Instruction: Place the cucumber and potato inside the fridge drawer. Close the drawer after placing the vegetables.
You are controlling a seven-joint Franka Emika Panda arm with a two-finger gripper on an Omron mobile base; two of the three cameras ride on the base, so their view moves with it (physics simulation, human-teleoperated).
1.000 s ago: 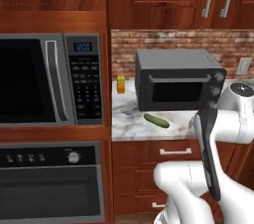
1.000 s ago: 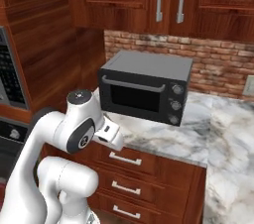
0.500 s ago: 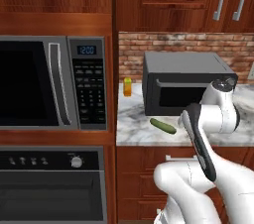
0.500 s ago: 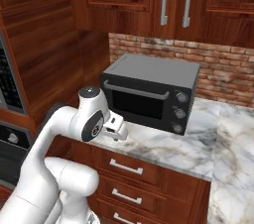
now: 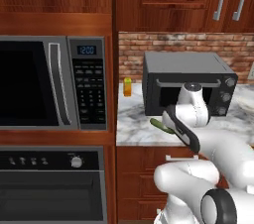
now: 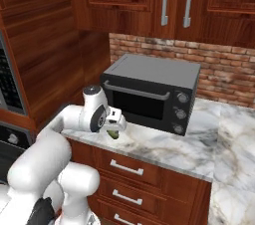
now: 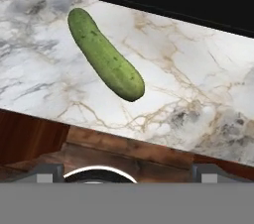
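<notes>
The cucumber [image 7: 105, 55] lies flat on the marble counter [image 7: 198, 94], just in front of the black toaster oven [image 6: 149, 92] and close to the counter's front edge. In the hand view its long axis runs on a diagonal, from the upper left down to the lower right, so it is not square to the oven's front and also not square to the counter edge.

The gripper [image 6: 115, 120] hangs over the front edge of the counter, on the near side of the cucumber as seen from the oven. In the hand view the cucumber sits ahead of the fingertips and to the left of the middle. The two tips [image 7: 49, 172] stand wide apart with nothing between them, so the fingers are released and hold nothing.

My judgement is that the coming move depends on this diagonal. The hand needs to go forward toward the oven and a little sideways, and the wrist should turn so that the fingers close across the cucumber's short width, not along its length.
</notes>
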